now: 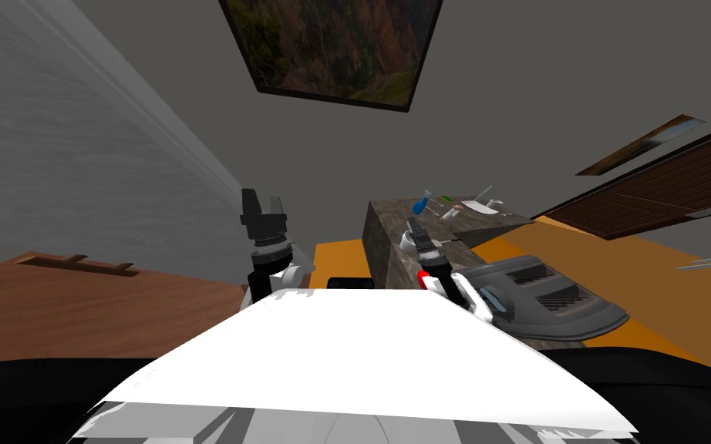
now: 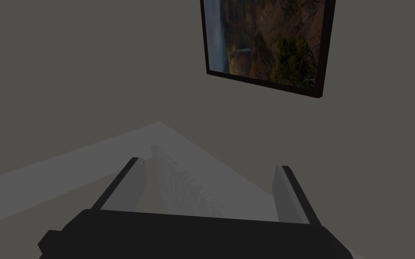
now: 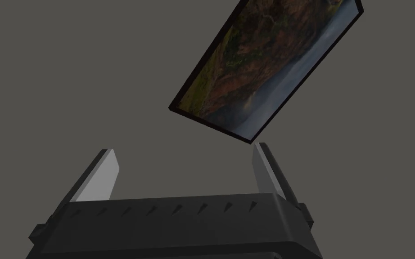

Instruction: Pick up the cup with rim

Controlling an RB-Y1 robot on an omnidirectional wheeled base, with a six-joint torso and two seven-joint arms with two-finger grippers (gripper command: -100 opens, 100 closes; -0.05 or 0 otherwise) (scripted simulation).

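The table (image 1: 387, 258) is a blocky slab of mottled grey-brown stone, its near corner partly hidden behind the right gripper (image 3: 185, 150). The left gripper (image 1: 263, 204) is raised beside the grey wall. Both sets of thin, blade-like jaws stand apart, holding nothing. Small things (image 1: 454, 205), blue, green and white, lie on the table's far end, too tiny to tell which is the cup.

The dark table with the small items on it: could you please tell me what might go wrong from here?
1. The small items crowd the far end of the dark table; I cannot tell the cup among them, so a wrong grab or a knock is possible.
2. The right gripper, open, hangs close to the table's near edge and points at the wall, so reaching out could clip that edge.
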